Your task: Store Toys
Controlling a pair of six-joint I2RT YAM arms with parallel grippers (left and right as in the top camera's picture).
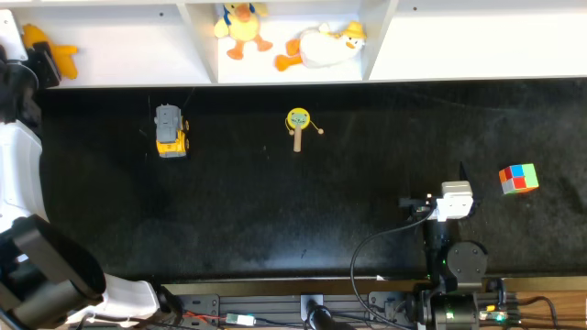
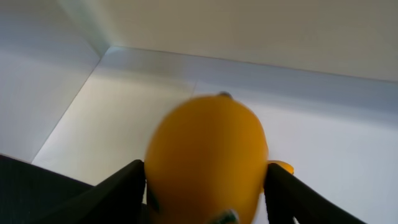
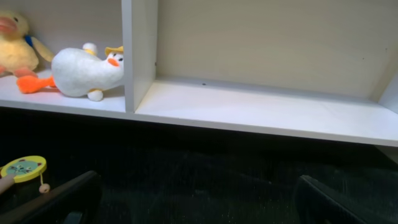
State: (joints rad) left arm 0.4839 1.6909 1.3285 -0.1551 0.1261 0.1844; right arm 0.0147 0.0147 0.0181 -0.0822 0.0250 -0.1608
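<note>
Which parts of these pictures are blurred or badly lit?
Left wrist view: the orange toy in the left gripper is blurred, close to the lens. Top view: the white shelf is bright, the black mat very dark. Right wrist view: the white duck is clear.

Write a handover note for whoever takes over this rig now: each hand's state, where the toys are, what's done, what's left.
Left hand: letting go of the round orange plush toy, inside the white shelf's left compartment.
Right hand: open, raised over the black table.
Done: yellow plush duck and white plush duck are in the middle compartment.
To do: finish releasing the orange toy; store the yellow toy truck, yellow rattle drum with wooden handle and multicoloured cube, all on the table.
</note>
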